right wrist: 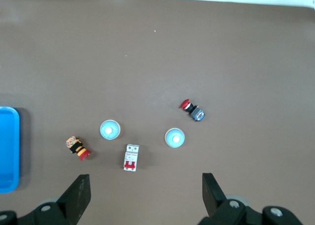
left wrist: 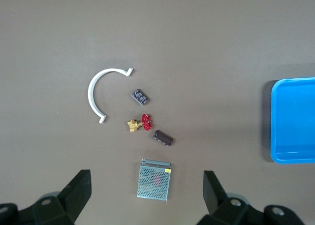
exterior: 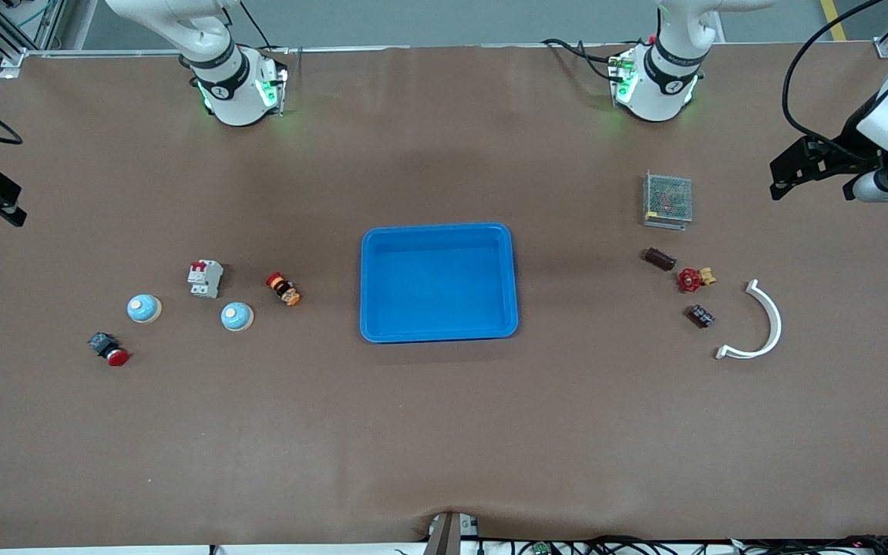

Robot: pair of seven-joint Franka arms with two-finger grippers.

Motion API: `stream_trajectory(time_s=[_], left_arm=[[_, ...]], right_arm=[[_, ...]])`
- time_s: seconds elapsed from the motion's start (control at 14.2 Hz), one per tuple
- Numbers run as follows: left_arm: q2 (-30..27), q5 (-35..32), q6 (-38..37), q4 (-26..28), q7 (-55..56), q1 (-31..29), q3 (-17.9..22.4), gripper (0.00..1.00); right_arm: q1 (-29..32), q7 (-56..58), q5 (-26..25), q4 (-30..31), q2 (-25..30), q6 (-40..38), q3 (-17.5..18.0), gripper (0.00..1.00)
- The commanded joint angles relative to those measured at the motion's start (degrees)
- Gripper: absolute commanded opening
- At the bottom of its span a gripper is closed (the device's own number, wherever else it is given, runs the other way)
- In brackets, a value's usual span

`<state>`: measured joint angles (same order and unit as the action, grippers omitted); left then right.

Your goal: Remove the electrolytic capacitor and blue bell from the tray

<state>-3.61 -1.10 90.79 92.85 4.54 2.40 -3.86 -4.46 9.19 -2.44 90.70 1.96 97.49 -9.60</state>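
Blue tray (exterior: 438,336) at table centre, empty. At its 9 o'clock: two bells (exterior: 237,316) (exterior: 143,308), breaker (exterior: 205,278), red pushbutton (exterior: 109,349). At its 3 o'clock: capacitor (exterior: 659,258), red valve (exterior: 694,278), mesh box (exterior: 668,200), white arc (exterior: 760,324).

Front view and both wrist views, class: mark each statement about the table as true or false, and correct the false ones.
1. The blue tray holds nothing. True.
2. Two bells lie toward the right arm's end of the table. True.
3. The white curved bracket lies inside the tray. False: it lies on the table toward the left arm's end.
4. The left gripper is shut on the metal mesh box. False: it is open and holds nothing; the box sits on the table.
5. The white circuit breaker is nearer to the front camera than both bells. False: it is farther.
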Motion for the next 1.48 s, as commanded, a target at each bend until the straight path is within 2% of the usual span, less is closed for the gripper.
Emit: stream_trajectory(time_s=[0.0, 0.35, 1.13, 1.41], left_arm=[[-0.2, 0.0, -1.8, -1.1, -0.7, 0.0, 0.1, 1.0], [-0.3, 0.0, -3.6, -1.1, -1.0, -0.1, 0.2, 1.0], [-0.5, -0.2, -4.0, -1.8, -1.2, -0.5, 0.1, 1.0], [0.3, -0.3, -4.0, -3.7, -2.9, -0.6, 0.3, 1.0]], right_arm=[[2.5, 3.6, 0.2, -2.5, -1.6, -1.5, 0.6, 1.0], [2.3, 0.0, 0.7, -2.2, -1.6, -2.0, 0.6, 1.0], [2.5, 0.2, 0.6, -2.4, -1.6, -2.8, 0.6, 1.0], [2.5, 0.1, 0.6, -2.6, -1.5, -2.7, 0.6, 1.0]])
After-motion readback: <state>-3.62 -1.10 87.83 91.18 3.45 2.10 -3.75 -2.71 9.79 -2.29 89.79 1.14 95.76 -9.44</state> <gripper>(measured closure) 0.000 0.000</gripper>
